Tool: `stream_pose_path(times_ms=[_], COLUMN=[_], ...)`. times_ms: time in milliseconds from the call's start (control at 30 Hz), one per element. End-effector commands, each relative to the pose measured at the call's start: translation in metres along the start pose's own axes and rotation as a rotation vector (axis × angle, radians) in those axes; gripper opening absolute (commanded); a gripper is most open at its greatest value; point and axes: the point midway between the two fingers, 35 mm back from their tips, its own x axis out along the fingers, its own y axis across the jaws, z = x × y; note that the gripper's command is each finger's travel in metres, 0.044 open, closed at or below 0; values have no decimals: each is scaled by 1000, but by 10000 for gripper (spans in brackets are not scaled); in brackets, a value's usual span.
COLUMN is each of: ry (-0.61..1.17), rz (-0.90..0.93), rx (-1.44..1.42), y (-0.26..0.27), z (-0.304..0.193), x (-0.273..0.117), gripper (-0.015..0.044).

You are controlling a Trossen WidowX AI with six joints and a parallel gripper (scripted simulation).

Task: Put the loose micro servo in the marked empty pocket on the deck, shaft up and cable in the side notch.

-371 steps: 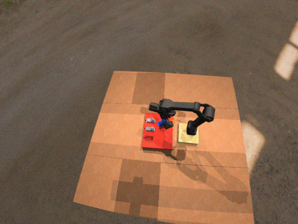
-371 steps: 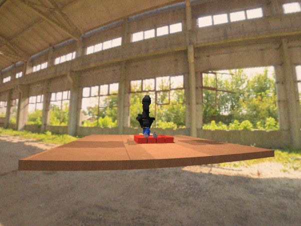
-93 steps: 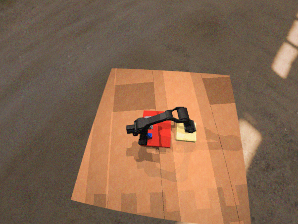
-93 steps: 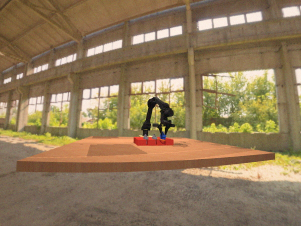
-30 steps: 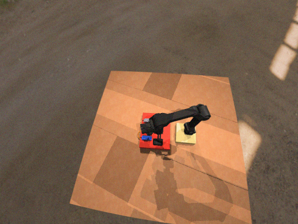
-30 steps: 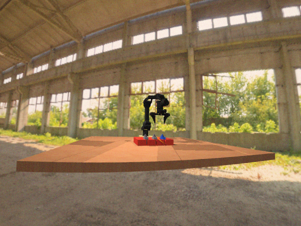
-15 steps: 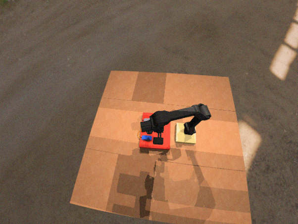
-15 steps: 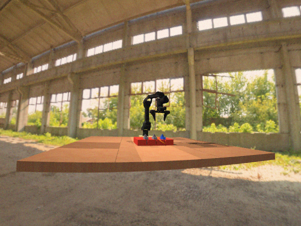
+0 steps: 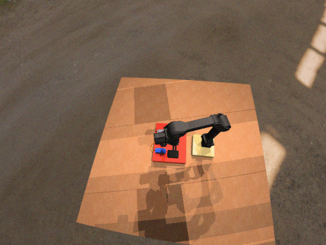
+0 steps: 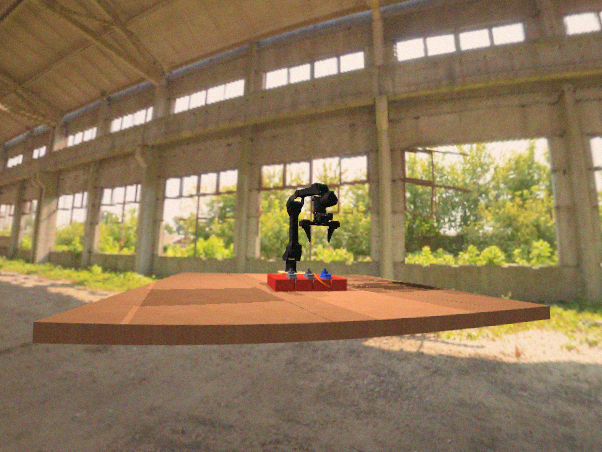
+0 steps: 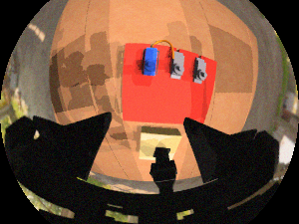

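The blue micro servo (image 9: 159, 150) (image 10: 325, 274) (image 11: 149, 62) sits upright at one end of a row on the red deck (image 9: 182, 152) (image 10: 280, 284) (image 11: 159, 104), shaft side up. Whether its ears lie fully flat is too small to tell. Its orange cable (image 11: 161, 42) arcs beyond the deck edge toward the middle grey servo in the wrist view; whether it lies in the side notch cannot be told. No empty pocket is discernible. My gripper (image 10: 319, 241) (image 11: 148, 118) is wide open and empty, high above the deck and apart from the servo.
Two grey servos (image 11: 176, 65) (image 11: 199, 71) stand beside the blue one on the deck. The arm's base stands on a pale yellow plate (image 9: 196, 152) (image 11: 149, 146) beside the deck. The wooden table (image 9: 122, 152) (image 10: 190, 310) bears both, and shadows cross it.
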Motion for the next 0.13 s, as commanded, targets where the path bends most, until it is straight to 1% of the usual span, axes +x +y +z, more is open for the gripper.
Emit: stream_pose_path(times_ms=[0,100], ry=[1,1], rz=[0,0], rx=[-3,-3], y=[0,0], z=[0,0], x=[0,0], gripper=[440,440])
